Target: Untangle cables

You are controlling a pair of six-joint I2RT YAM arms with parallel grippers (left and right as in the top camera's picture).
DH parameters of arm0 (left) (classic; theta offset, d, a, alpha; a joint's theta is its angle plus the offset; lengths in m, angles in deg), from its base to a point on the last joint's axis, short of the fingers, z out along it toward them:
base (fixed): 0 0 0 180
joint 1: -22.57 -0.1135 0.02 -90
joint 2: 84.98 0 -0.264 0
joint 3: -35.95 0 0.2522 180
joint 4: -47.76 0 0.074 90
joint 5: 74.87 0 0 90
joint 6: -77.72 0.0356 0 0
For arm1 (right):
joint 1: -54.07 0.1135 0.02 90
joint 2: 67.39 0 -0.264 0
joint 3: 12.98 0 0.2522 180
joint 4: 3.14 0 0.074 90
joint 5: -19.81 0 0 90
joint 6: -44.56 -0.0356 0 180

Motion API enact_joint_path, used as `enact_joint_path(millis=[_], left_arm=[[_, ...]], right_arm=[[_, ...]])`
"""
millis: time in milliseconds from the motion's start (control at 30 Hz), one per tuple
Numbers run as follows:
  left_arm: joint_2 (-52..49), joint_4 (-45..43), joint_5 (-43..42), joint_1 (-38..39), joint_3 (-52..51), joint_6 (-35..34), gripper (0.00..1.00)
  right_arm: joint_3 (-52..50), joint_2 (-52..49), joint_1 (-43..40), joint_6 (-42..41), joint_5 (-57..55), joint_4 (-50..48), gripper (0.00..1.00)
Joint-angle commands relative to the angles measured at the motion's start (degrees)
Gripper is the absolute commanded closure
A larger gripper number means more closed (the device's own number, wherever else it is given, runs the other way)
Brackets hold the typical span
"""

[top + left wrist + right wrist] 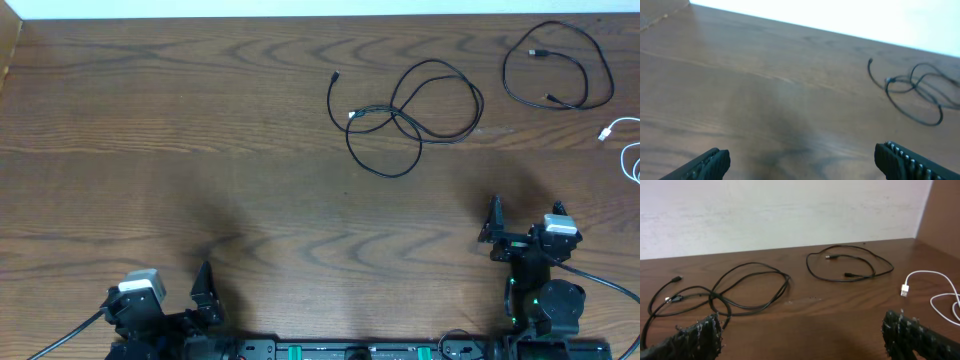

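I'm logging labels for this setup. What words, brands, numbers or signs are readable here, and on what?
None readable.
Black cables, white cable, table, left gripper and right gripper: no text shows.
Green marks on the arm base: too small to read.

I see a dark brown wood-grain table [180, 130] filling the overhead feed, with a white wall [300, 6] as a thin strip at twelve o'clock. At ten o'clock a lighter wooden side board [8, 50] runs along the table's edge. On my right wrist feed a brown panel [946, 210] rises at two o'clock, meeting that wall
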Motion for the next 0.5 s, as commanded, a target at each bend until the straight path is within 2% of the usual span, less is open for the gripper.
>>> enact_joint_path(millis=[0, 467], left_arm=[[0.57, -1.62, -0.5, -0.31, 1.05, -0.24, 0.03], [0.55, -4.24, -0.26, 1.11, -0.11, 0.42, 0.03]], right_arm=[[-0.09, 0.37, 0.26, 0.68, -0.04, 0.24, 0.01], [-0.09, 0.37, 0.26, 0.68, -0.04, 0.22, 0.01]])
